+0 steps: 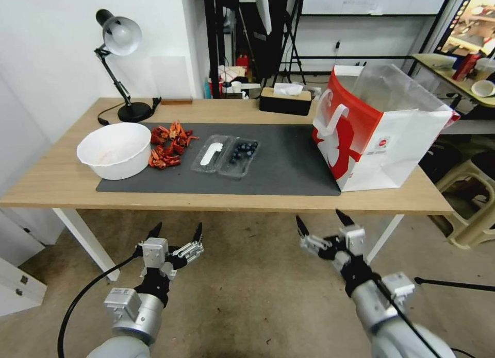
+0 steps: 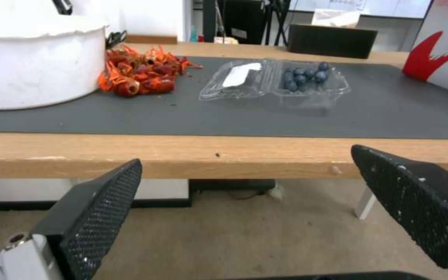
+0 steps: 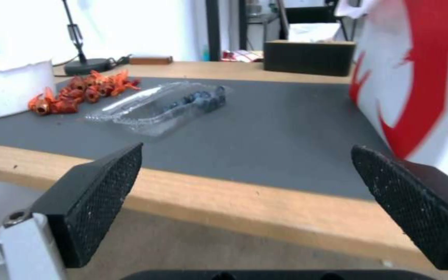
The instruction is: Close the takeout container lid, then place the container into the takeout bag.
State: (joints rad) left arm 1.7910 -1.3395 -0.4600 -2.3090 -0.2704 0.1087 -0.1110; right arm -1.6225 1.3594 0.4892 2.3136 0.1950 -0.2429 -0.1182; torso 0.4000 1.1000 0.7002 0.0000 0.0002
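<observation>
The container (image 1: 226, 155) lay open on the dark mat (image 1: 289, 167) in the middle of the worktop (image 1: 51, 183). Its two halves were spread flat side by side. The lid (image 1: 210, 153), with its long white label facing up, was the half nearer the bowl (image 1: 114, 150). The other half held the blueberries (image 1: 244, 149). In the left wrist view the container (image 2: 276, 81) sat well beyond the worktop's front edge, with the lid (image 2: 239, 77) flat on the mat.

The bag (image 1: 379, 129) stood upright at the robot's right end of the mat, well apart from the container. Its mouth was open and the foil lining showed inside. A white handle hung down its red side.

A heap of red crayfish (image 1: 167, 144) lay between the bowl and the lid, close to both. A black tissue box (image 1: 285, 100) stood at the far edge of the worktop, and a desk lamp (image 1: 121, 64) stood at the far left.

Both grippers were held in front of the worktop's front edge, over the floor. The left gripper (image 1: 176, 230) was spread wide and held nothing. The right gripper (image 1: 323, 222) was likewise wide apart and empty. In each wrist view the black textured fingers (image 2: 102, 210) (image 3: 97, 194) framed the worktop edge, touching nothing.
</observation>
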